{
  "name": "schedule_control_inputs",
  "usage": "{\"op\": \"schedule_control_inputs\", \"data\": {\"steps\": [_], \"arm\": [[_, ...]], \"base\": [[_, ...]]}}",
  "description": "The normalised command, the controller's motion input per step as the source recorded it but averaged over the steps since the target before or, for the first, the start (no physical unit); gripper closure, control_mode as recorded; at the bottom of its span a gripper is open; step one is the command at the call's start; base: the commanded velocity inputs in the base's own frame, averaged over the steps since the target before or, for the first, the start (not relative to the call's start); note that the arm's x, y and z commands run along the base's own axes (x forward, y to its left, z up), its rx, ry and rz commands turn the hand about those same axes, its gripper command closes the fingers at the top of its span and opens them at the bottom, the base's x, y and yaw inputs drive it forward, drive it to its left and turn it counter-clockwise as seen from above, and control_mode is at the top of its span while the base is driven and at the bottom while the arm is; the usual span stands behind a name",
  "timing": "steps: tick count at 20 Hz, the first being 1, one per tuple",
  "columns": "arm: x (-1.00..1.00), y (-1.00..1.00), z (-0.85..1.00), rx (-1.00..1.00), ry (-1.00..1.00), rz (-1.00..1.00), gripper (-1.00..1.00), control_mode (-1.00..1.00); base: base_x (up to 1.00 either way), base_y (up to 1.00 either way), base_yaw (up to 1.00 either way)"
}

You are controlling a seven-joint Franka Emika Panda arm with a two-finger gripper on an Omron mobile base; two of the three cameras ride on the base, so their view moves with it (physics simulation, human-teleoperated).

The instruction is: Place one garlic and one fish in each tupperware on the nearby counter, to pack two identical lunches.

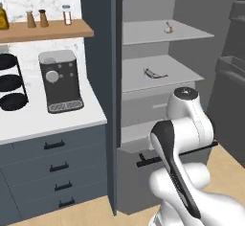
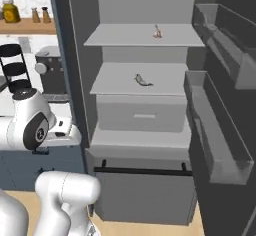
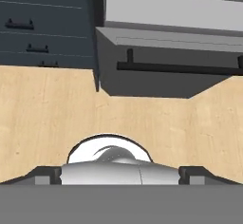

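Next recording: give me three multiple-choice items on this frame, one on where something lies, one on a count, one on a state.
1. Where does the fish lie?
A. on the fridge shelf below the garlic's
B. on the counter
C. in the door bin

2. How many small brown shakers stand on the wooden wall shelf?
A. none
B. two
C. five

3. How does the fridge door stand?
A. shut
B. swung open
C. taken off

Answers:
1 A: the garlic sits on the top shelf, the fish one shelf lower.
2 B: two shakers stand side by side.
3 B: the shelves are exposed and the door bins face the camera.
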Motion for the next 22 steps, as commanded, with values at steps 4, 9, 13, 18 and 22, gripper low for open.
{"op": "schedule_control_inputs", "data": {"steps": [4,9,13,18,22], "arm": [[0.0,0.0,0.0,0.0,0.0,0.0,-1.0,1.0],[0.0,0.0,0.0,0.0,0.0,0.0,-1.0,1.0],[0.0,0.0,0.0,0.0,0.0,0.0,-1.0,1.0],[0.07,-0.05,0.0,0.0,-0.01,0.0,-1.0,-1.0],[0.41,-0.4,0.0,0.0,-0.13,0.0,-1.0,-1.0]], "base": [[0.48,-0.92,0.02],[0.71,-0.36,0.07],[0.86,-0.02,0.0],[0.43,-0.02,0.0],[0.0,0.0,0.0]]}}
